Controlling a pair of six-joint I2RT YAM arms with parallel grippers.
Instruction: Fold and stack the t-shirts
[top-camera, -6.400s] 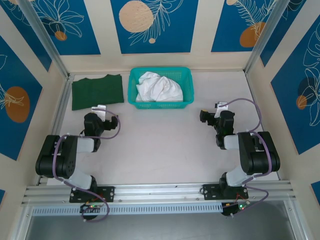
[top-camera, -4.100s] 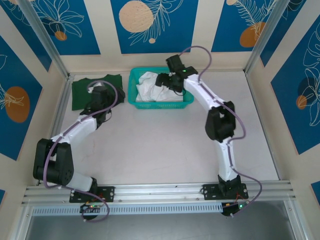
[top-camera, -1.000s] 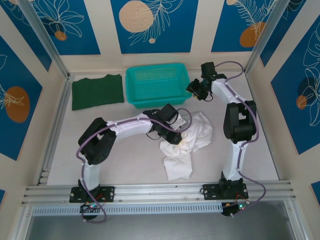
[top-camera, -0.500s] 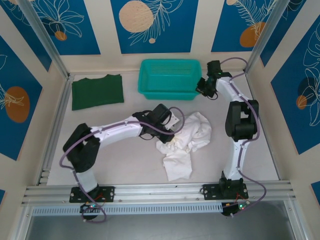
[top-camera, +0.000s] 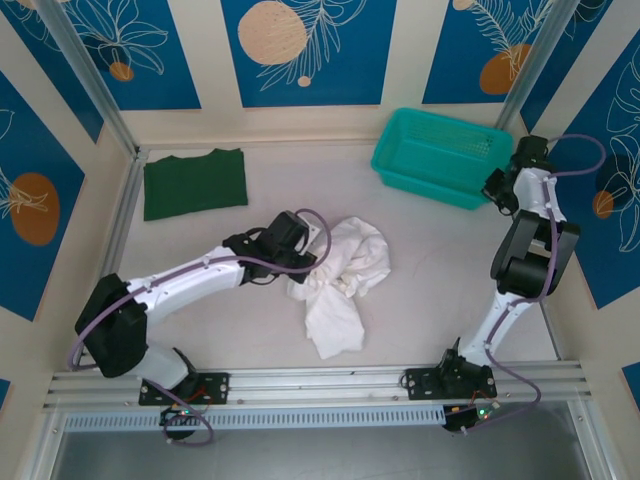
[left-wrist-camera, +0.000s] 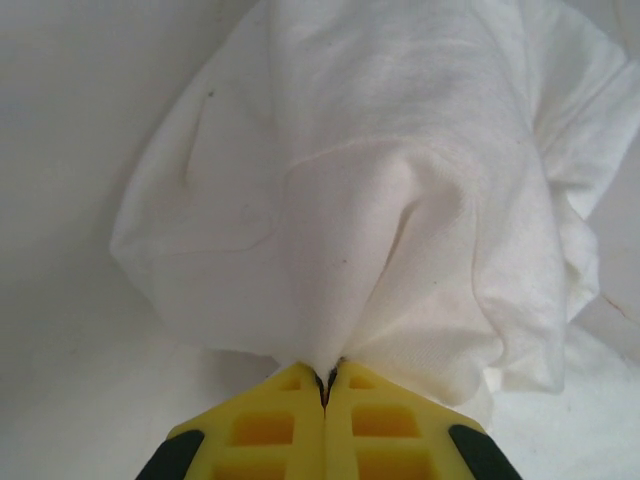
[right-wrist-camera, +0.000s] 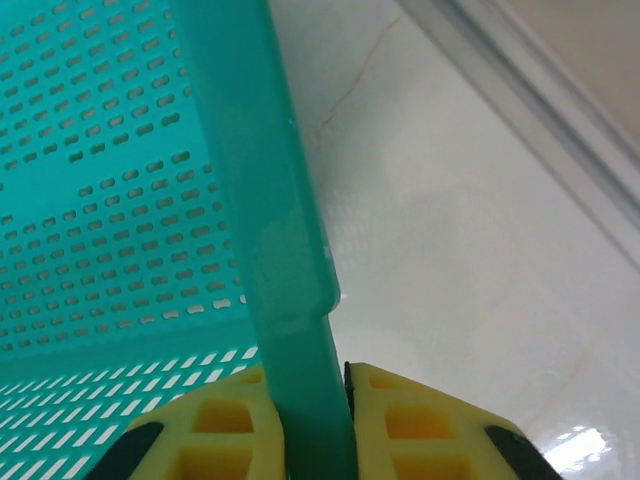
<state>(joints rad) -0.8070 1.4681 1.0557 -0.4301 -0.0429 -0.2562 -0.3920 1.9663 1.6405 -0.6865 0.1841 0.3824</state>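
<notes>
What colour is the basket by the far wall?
The basket is teal with small holes, seen best in the right wrist view.

A pale counter (top-camera: 420, 290) carries three things: a dark green t-shirt (top-camera: 194, 182) folded flat in the far left corner, a white t-shirt (top-camera: 340, 270) crumpled in a heap near the middle, and a teal mesh basket (top-camera: 425, 178) set askew in the far right corner, well apart from both shirts.

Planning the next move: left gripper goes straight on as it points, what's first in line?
The white shirt: the left gripper pinches a fold, and the bunched cloth lies directly ahead.
</notes>
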